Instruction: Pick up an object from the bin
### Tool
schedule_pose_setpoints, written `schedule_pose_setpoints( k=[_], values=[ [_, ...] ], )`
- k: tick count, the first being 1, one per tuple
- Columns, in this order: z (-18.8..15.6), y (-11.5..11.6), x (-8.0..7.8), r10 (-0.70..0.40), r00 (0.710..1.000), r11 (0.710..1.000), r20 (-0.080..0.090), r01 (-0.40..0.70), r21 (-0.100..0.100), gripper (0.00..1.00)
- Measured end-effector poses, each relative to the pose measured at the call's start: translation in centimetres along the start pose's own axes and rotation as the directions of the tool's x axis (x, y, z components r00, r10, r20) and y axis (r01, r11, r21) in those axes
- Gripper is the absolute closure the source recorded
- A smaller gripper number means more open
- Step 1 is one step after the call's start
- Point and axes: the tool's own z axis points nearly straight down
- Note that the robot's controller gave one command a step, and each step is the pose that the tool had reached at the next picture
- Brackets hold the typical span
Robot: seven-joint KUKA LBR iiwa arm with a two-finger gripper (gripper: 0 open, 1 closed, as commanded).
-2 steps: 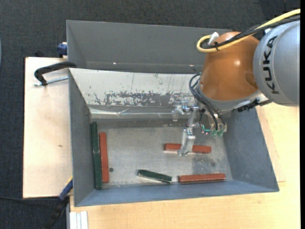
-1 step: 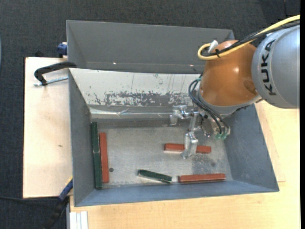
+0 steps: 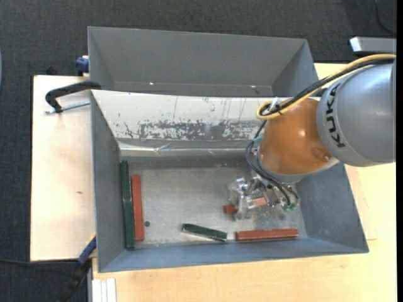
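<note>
My gripper is low over the bin floor, right of the middle, under the orange wrist cover. A small red-brown block lies right at its lower left tip, touching it or nearly so. I cannot make out whether the block is between the tips. Just below the gripper, along the front wall, lies a flat red stick. To the left of that stick rests a short dark green stick, slightly tilted.
Against the left wall a long dark green stick lies lengthwise, with a red-orange stick right beside it. The arm and its cables come in from the right and cover the bin's right rear part.
</note>
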Motion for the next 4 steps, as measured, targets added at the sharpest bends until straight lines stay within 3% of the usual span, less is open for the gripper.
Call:
schedule_pose_setpoints(
  k=[1,2,3,4],
  values=[
    [0.0,0.0,0.0,0.000,1.000,1.000,0.000,0.000,0.000,1.00],
    [-7.6,-1.0,-2.1,0.010,1.000,1.000,0.001,-0.010,0.001,1.00],
    [-7.6,-1.1,-2.1,0.010,1.000,1.000,0.001,-0.010,0.001,0.00],
    [-7.6,-1.1,-2.1,0.010,1.000,1.000,0.001,-0.010,0.001,0.00]
  ],
)
